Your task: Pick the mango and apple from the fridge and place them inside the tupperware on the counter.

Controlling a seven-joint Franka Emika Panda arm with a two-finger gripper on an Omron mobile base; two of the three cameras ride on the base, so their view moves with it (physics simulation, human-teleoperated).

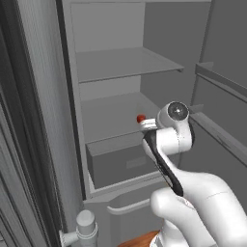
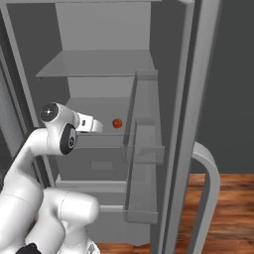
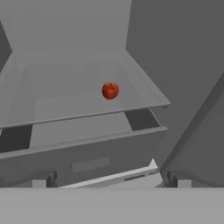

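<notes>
The gripper [image 3: 111,183] is sitting at the fridge [image 1: 111,38] opening, its two fingertips [image 3: 43,181] standing wide apart and holding nothing. Ahead of it, well apart, the apple [image 3: 110,90] is resting on the flat grey middle shelf [image 3: 65,103], toward the shelf's right side. Below the shelf a boxy grey drawer [image 3: 83,159] is filling the lower compartment. Another bare shelf [image 1: 120,65] is sitting above. The open door [image 2: 193,99] is carrying clear bins [image 2: 141,149] on its inner face. Brown wood flooring [image 2: 228,213] is showing beyond the door.
</notes>
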